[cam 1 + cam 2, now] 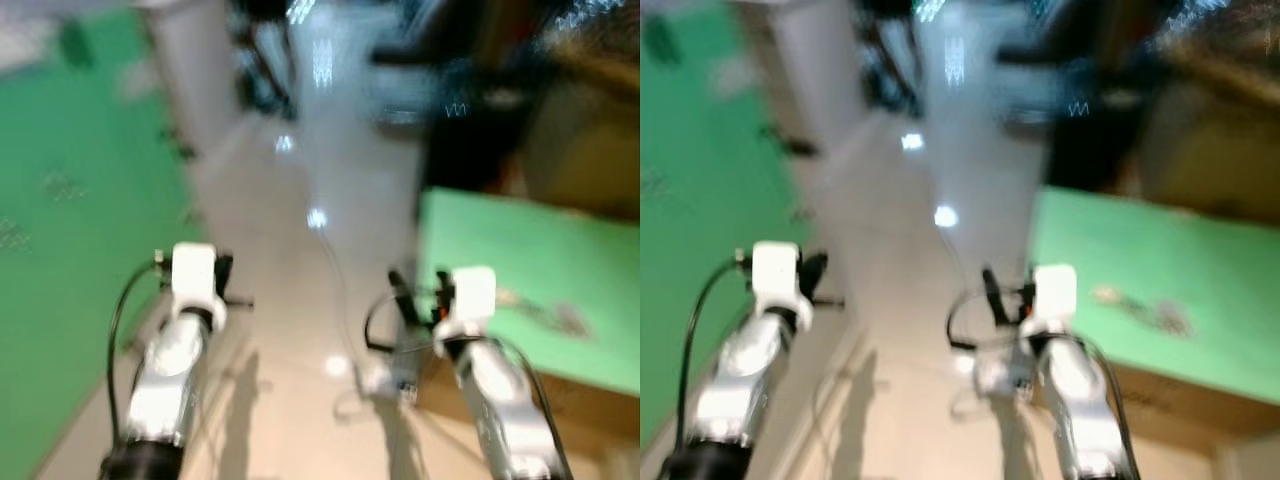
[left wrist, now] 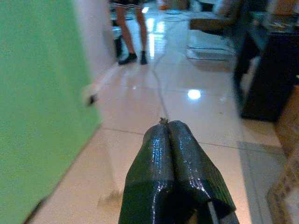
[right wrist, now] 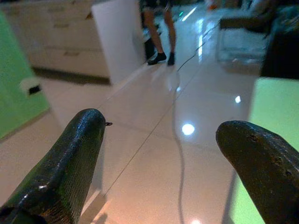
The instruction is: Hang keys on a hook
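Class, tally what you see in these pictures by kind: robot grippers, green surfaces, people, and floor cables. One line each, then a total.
Robot grippers: 2 (left gripper, right gripper)
Green surfaces: 2 (green wall panel, green-topped table)
People: 1 (person's legs)
Floor cables: 1 (cable)
Total: 6

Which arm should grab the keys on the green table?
Right, probably. The keys lie on the green table at the robot's right, beside the right gripper, whose fingers are open. The left gripper is shut, on the far side.
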Motion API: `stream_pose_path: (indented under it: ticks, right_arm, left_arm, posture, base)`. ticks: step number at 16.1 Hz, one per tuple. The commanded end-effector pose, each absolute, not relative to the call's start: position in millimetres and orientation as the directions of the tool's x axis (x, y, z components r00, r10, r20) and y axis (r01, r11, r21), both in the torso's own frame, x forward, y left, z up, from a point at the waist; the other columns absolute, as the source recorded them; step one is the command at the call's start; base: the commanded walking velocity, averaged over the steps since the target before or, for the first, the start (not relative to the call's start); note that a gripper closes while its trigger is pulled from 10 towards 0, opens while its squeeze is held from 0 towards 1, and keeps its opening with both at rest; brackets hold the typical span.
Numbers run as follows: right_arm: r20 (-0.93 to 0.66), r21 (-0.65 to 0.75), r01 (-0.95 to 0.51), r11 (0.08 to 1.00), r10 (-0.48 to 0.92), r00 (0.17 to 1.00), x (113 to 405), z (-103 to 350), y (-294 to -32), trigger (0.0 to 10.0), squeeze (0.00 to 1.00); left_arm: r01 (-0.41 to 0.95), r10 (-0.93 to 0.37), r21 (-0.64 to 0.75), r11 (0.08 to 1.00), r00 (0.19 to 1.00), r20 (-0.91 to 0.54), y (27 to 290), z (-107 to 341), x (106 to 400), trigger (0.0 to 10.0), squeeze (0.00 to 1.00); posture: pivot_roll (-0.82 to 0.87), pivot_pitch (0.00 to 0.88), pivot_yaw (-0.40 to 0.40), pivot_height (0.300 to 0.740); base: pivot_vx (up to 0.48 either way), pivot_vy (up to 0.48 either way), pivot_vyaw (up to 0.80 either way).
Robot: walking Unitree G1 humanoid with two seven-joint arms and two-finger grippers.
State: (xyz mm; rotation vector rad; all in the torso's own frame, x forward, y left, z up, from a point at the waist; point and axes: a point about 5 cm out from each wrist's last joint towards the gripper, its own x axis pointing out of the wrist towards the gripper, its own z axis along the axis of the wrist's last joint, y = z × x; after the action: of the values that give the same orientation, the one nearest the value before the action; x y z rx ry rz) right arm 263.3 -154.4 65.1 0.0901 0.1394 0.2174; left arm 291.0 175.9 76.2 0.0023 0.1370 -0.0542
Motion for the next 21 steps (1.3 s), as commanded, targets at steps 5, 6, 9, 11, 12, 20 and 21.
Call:
stream_pose_path:
  ticks: [5, 6, 9, 11, 12, 20, 21]
  right_arm:
    - [-0.142, 0.078, -0.201, 0.976, 0.211, 0.967, 265.7, 64.0, -159.0, 10.0, 0.0]
    - [-0.143, 0.077, -0.208, 0.975, 0.217, 0.966, 266.5, 64.0, -158.4, 10.0, 0.0]
    - [-0.141, 0.074, -0.234, 0.969, 0.242, 0.96, 270.4, 65.0, -156.7, 10.0, 0.0]
    - [-0.148, 0.08, -0.24, 0.968, 0.249, 0.957, 272.1, 63.0, -156.7, 10.0, 0.0]
    - [-0.146, 0.083, -0.243, 0.966, 0.253, 0.956, 272.3, 63.2, -155.5, 10.0, 0.0]
    - [-0.149, 0.137, -0.262, 0.955, 0.281, 0.948, 268.5, 56.9, -149.0, 10.0, 0.0]
    - [-0.15, 0.144, -0.269, 0.952, 0.29, 0.945, 267.7, 56.3, -148.0, 10.0, 0.0]
  left_arm:
    - [-0.01, 0.014, 0.024, 1.0, 0.989, -0.148, 183.7, 69.7, 288.5, 10.0, 0.0]
    - [-0.01, 0.014, 0.034, 0.999, 0.989, -0.144, 183.3, 70.0, 288.5, 10.0, 0.0]
    - [-0.007, 0.015, 0.062, 0.998, 0.991, -0.133, 181.7, 70.5, 285.7, 10.0, 0.0]
    - [-0.01, 0.019, 0.067, 0.998, 0.99, -0.139, 184.0, 67.2, 276.8, 10.0, 0.0]
    - [0.003, 0.006, 0.058, 0.998, 0.99, -0.143, 184.7, 65.7, 272.7, 10.0, 0.0]
    - [0.033, -0.024, 0.069, 0.997, 0.992, -0.125, 184.0, 71.1, 281.7, 10.0, 0.0]
    - [0.049, -0.041, 0.065, 0.997, 0.992, -0.119, 183.4, 71.9, 282.2, 10.0, 0.0]
  posture:
    - [-0.07, 0.0, 0.012, 0.74]
    - [-0.07, 0.0, 0.011, 0.74]
    - [-0.05, 0.0, 0.005, 0.74]
    - [-0.05, 0.0, 0.012, 0.74]
    - [-0.05, 0.0, 0.021, 0.74]
    - [-0.03, 0.0, 0.013, 0.74]
    - [-0.03, 0.0, 0.011, 0.74]
  base:
    - [0.0, -0.472, 0.47]
    - [0.0, -0.472, 0.47]
    - [0.0, -0.477, 0.47]
    - [0.0, -0.48, 0.46]
    - [0.0, -0.48, 0.47]
    - [0.0, -0.06, 0.46]
    - [0.0, 0.0, 0.47]
